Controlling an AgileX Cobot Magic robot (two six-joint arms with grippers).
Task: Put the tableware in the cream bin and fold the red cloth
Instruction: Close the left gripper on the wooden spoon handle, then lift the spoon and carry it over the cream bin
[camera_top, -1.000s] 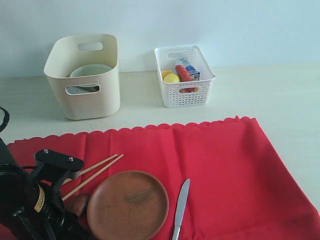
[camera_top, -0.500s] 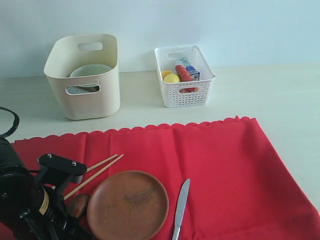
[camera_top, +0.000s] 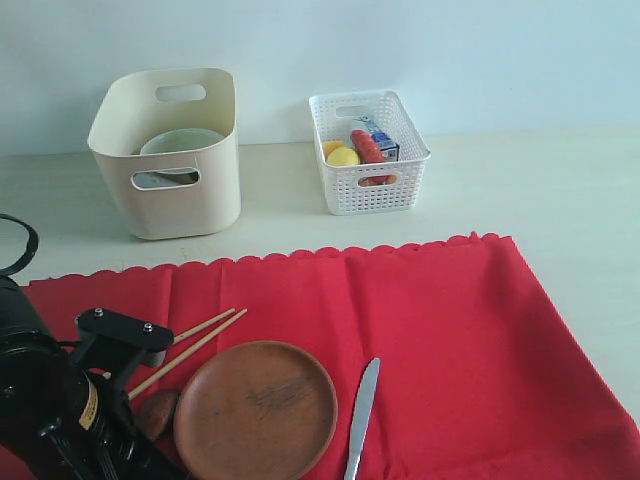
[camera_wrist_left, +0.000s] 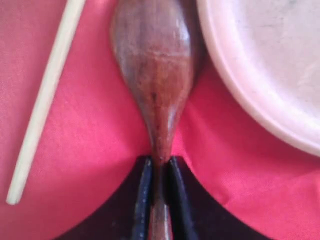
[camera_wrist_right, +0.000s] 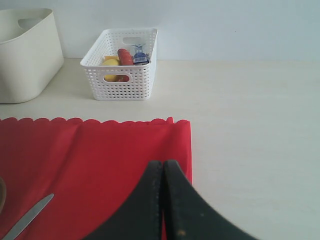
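My left gripper (camera_wrist_left: 159, 162) is shut on the thin handle of the brown wooden spoon (camera_wrist_left: 155, 65), which lies on the red cloth (camera_top: 440, 330). Beside it are the round wooden plate (camera_top: 255, 410) and two chopsticks (camera_top: 190, 340). In the exterior view the left arm (camera_top: 60, 410) covers most of the spoon (camera_top: 158, 410). The steel knife (camera_top: 362, 418) lies right of the plate. The cream bin (camera_top: 200, 205) stands at the back left with a white bowl (camera_top: 180, 142) inside. My right gripper (camera_wrist_right: 163, 165) is shut and empty above the cloth's right edge.
A white lattice basket (camera_top: 370, 150) with a lemon, a milk carton and other food stands right of the cream bin. Bare pale table (camera_top: 560, 200) lies behind and to the right of the cloth. A wall closes off the back.
The left jaws have closed onto the spoon's handle. The left arm shifted slightly lower. The right gripper has stayed still.
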